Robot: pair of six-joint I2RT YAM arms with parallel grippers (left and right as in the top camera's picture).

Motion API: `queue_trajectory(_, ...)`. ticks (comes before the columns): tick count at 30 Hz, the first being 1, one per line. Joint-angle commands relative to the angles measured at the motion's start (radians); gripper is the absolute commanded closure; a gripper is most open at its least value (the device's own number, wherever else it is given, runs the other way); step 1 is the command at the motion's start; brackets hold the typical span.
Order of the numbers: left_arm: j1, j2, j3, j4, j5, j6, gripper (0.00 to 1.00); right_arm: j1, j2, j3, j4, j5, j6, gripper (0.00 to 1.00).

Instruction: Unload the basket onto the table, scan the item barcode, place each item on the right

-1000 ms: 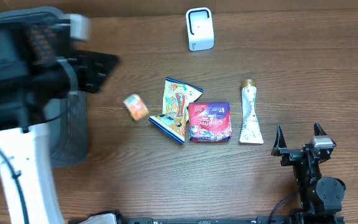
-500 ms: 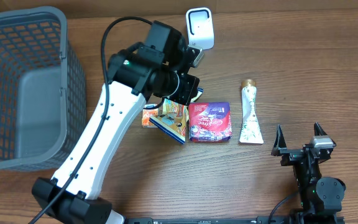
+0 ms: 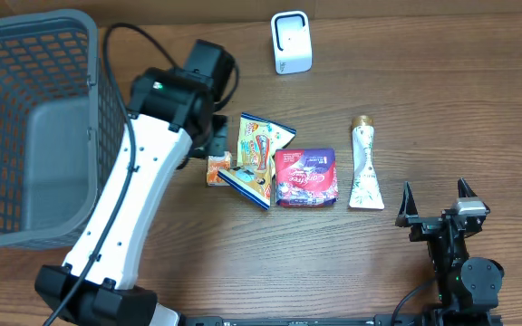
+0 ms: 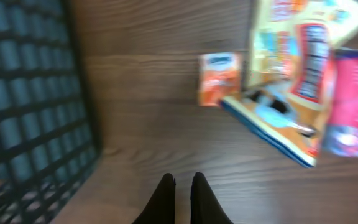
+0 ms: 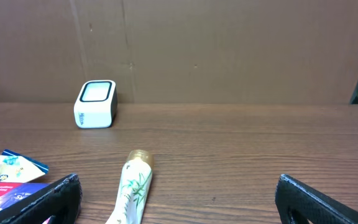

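Left tool (image 4: 182,182) pinched shut, empty, at frame bottom, below the small orange packet (image 4: 219,78) — right tool (image 3: 435,195) gapes wide, lower right.

Scanner (image 5: 95,104) beyond tube (image 5: 131,190) (right pincer (image 5: 178,198) agape)

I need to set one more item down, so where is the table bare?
Bare wood: right of the white scanner, beyond the tube; and the front strip between the left arm and the right gripper. Crowded: the middle, where orange packet, yellow snack bag and red pouch bunch.
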Motion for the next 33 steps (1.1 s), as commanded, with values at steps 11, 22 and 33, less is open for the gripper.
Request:
queue_trajectory(11, 0.211, -0.129, 0.012, -0.103, -0.148, -0.146, 0.95, 0.002, -0.007, -0.010, 0.006, 0.006, -0.004, 0.00)
queue_trajectory(22, 0.311, -0.134, -0.055, -0.129, -0.048, -0.068, 0.96, 0.002, -0.007, -0.010, 0.006, 0.007, -0.004, 0.00)
queue_trajectory(33, 0.464, -0.135, -0.056, -0.118, -0.056, -0.071, 0.96, 0.002, -0.007, -0.010, 0.006, 0.007, -0.004, 0.00)
